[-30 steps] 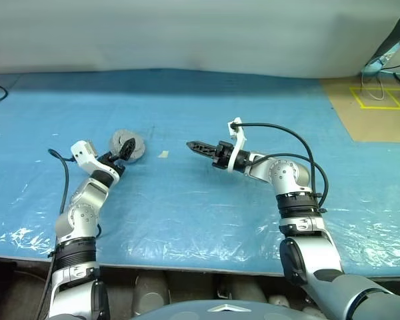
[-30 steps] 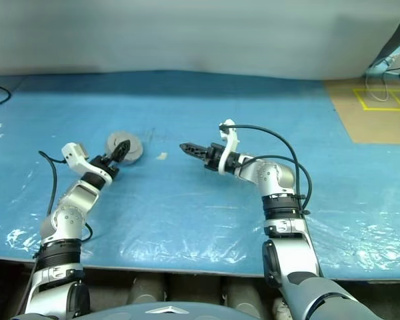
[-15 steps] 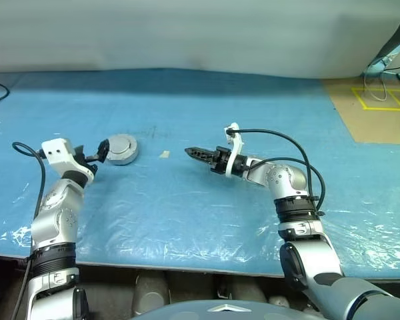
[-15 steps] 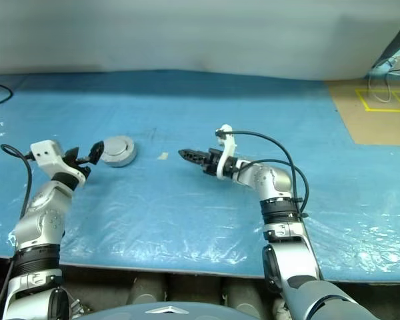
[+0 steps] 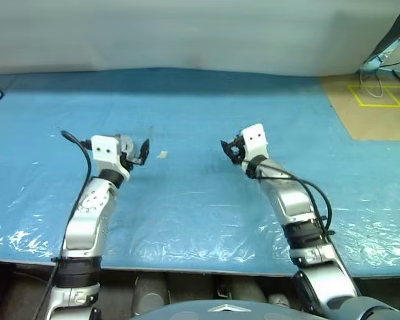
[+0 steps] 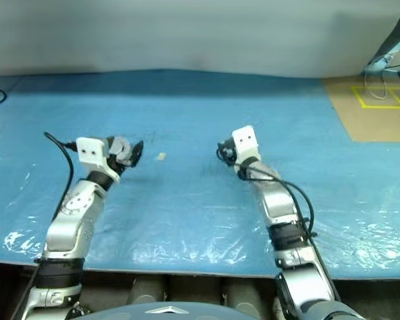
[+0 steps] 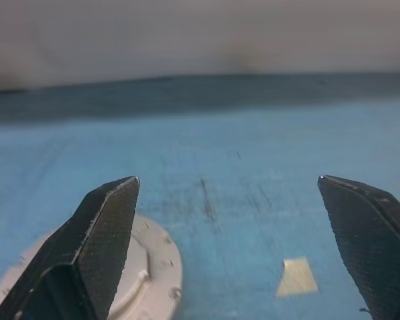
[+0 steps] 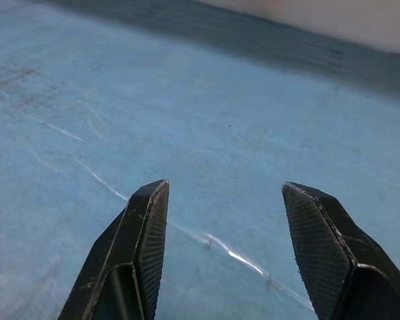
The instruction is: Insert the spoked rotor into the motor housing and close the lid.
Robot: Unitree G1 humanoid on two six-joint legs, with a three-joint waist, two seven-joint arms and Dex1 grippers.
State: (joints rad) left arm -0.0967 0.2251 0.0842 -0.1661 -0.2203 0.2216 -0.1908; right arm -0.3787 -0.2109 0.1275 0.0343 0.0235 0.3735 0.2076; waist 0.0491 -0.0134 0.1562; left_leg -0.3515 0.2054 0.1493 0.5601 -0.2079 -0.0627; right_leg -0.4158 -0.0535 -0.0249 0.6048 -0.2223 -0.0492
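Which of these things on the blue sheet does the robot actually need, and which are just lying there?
For the job: round silver lid; left gripper and right gripper, both open and empty.
Lying about: beige scrap; blue sheet; yellow floor markings.

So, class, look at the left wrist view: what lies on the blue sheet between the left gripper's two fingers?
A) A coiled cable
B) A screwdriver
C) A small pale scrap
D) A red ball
C: a small pale scrap lies on the blue sheet between the open left gripper fingers.
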